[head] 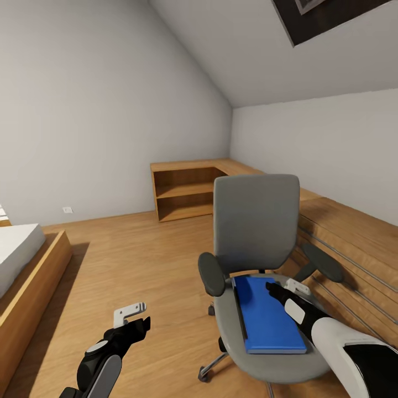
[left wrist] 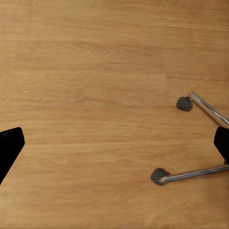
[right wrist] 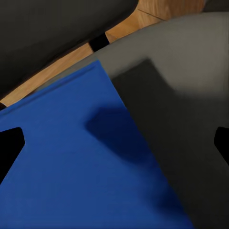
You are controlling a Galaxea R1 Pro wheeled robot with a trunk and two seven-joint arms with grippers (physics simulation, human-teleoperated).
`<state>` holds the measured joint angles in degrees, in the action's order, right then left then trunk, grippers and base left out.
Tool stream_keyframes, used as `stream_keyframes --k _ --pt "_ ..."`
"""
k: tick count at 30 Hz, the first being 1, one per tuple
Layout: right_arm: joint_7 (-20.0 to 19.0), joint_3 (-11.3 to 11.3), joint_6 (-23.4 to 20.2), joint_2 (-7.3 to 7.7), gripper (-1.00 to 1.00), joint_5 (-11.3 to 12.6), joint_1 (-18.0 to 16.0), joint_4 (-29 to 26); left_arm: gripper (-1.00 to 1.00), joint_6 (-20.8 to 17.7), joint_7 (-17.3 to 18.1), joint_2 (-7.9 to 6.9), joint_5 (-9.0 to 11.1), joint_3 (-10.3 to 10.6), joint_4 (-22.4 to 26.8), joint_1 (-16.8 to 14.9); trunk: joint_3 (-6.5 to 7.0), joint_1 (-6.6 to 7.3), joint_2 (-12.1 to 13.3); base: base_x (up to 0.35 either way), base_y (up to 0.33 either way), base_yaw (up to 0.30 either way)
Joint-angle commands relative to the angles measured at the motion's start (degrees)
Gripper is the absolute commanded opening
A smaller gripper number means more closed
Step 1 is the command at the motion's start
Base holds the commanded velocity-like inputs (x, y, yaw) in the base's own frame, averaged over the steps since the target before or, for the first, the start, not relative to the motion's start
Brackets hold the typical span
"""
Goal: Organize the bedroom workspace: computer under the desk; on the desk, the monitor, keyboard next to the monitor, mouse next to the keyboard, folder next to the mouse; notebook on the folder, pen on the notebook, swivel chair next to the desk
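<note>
Blue folder [head: 271,318] lying on the swivel chair [head: 257,221] in the bedroom [head: 110,110].

The swivel chair is standing on the light wood floor, with its grey back upright and its two black armrests sticking out at the sides. Its shiny metal legs are ending in little black wheels [left wrist: 160,175]. The bright blue folder is lying flat on the grey seat, reaching from near the back of the seat to near its front edge, and some grey seat is showing beside it. The bedroom is looking like an attic, with a grey sloped ceiling, a dark window in the roof, and a wooden bed with a white mattress at one side.
</note>
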<state>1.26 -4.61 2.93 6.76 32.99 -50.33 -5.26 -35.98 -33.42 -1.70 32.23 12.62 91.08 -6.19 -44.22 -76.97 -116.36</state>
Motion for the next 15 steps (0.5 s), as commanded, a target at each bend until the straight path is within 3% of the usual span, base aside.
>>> stream_keyframes --k 1,11,15 --pt "0.1 -0.5 0.1 0.01 1.0 0.5 0.0 0.0 1.0 -0.1 -0.6 -0.06 0.6 0.1 0.1 -0.1 -0.06 0.01 0.0 0.0 0.0 0.0" --pt "0.1 -0.5 0.1 0.01 1.0 0.5 0.0 0.0 1.0 -0.1 -0.6 -0.06 0.6 0.1 -0.2 -0.1 -0.06 0.01 0.0 0.003 0.0 0.0" --pt "0.1 -0.5 0.1 0.01 1.0 0.5 0.0 0.0 1.0 0.0 -0.6 -0.06 0.6 0.1 -0.2 -0.1 -0.06 0.01 0.0 0.144 0.0 0.0"
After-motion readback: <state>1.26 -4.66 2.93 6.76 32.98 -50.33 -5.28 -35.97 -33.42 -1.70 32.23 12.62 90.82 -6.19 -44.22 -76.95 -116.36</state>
